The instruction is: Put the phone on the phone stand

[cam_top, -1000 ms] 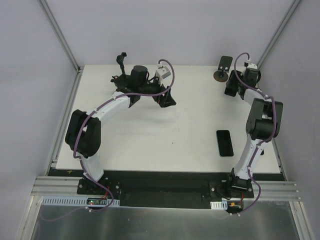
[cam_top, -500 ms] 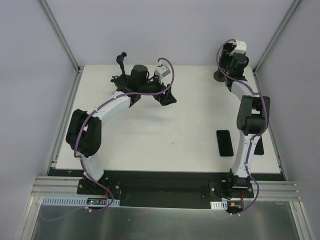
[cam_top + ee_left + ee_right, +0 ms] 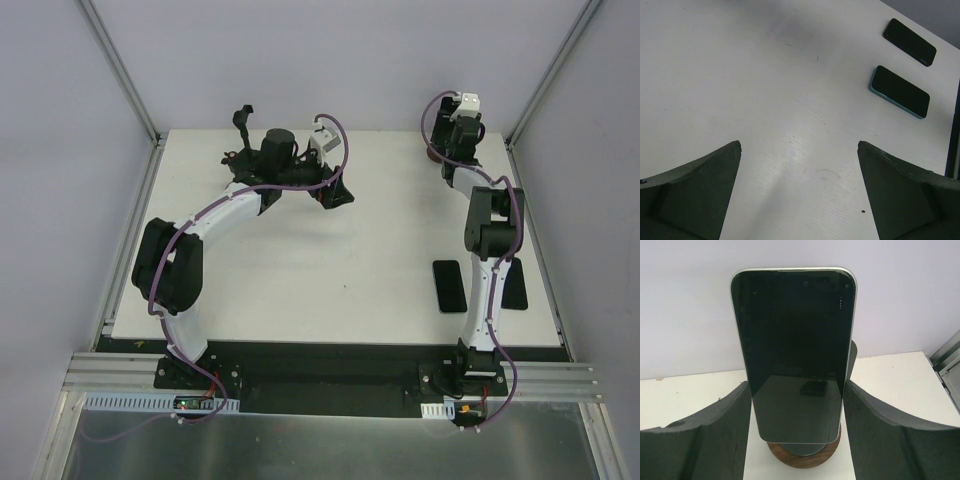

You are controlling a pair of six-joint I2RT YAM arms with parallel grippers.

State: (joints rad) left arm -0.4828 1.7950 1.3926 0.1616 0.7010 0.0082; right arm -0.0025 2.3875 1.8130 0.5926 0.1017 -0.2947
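Note:
In the right wrist view a black-screened phone [image 3: 795, 355] stands upright between my right gripper's [image 3: 796, 384] two fingers, which press on its side edges. Its lower edge hangs just above the round wooden base of the phone stand [image 3: 802, 457]. The stand's dark back plate [image 3: 852, 355] shows behind the phone's right edge. In the top view the right gripper [image 3: 452, 140] is at the table's far right corner and covers most of the stand [image 3: 429, 152]. My left gripper [image 3: 799, 144] is open and empty over bare table, far left of the stand [image 3: 335, 195].
Two more phones lie flat near the right arm: a teal-edged one [image 3: 449, 286] [image 3: 899, 91] and a black one [image 3: 513, 283] [image 3: 909, 35]. A black upright fixture [image 3: 243, 120] stands at the back left. Walls and frame posts close in the table's back and sides.
My right arm has swung back and to the left, bringing the gripper from the near right of the stand to right over it. The left arm has not moved.

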